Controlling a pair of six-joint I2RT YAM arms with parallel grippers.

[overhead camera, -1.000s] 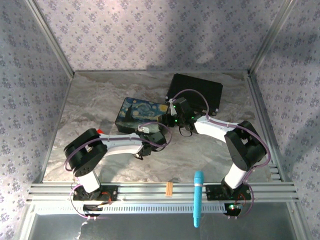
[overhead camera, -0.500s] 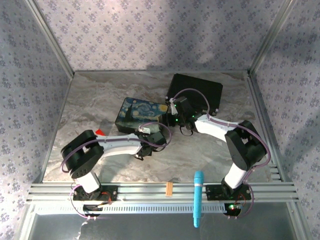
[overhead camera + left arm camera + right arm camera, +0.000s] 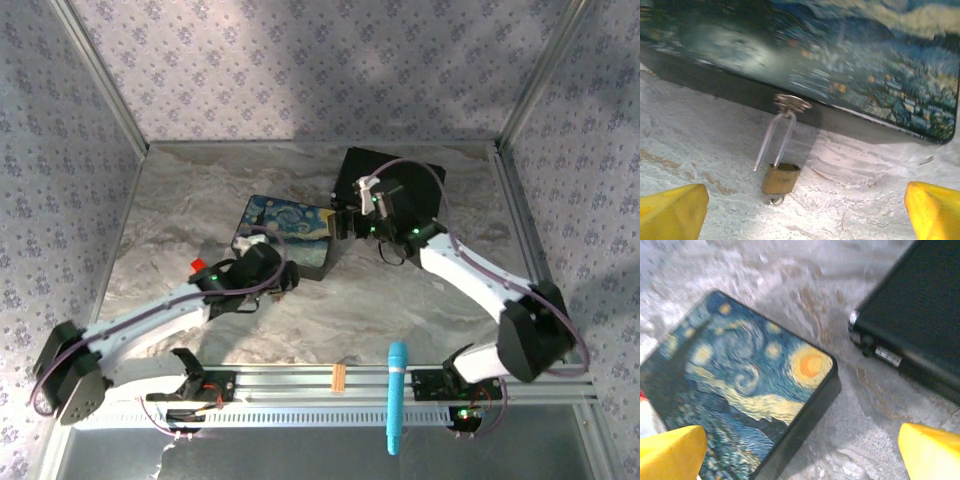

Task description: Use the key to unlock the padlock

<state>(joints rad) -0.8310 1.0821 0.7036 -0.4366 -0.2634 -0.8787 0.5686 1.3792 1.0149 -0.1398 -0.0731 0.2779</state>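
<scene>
One small brass padlock [image 3: 781, 178] hangs by its shackle from the hasp of the blue painted box [image 3: 850, 65], its body resting on the table [image 3: 875, 175]. A silvery glint at its base may be the key [image 3: 774, 200]; we cannot be sure. Our left hand [image 3: 805, 212] hovers just before it, spread wide and empty. The right hand [image 3: 801, 452], likewise spread, hangs over the box lid. The danger we see: a clumsy close nudges the lock aside, knocks that key loose, or shoves the box.

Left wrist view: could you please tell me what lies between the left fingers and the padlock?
In the left wrist view, bare marble table separates the yellow fingers from the padlock.
</scene>
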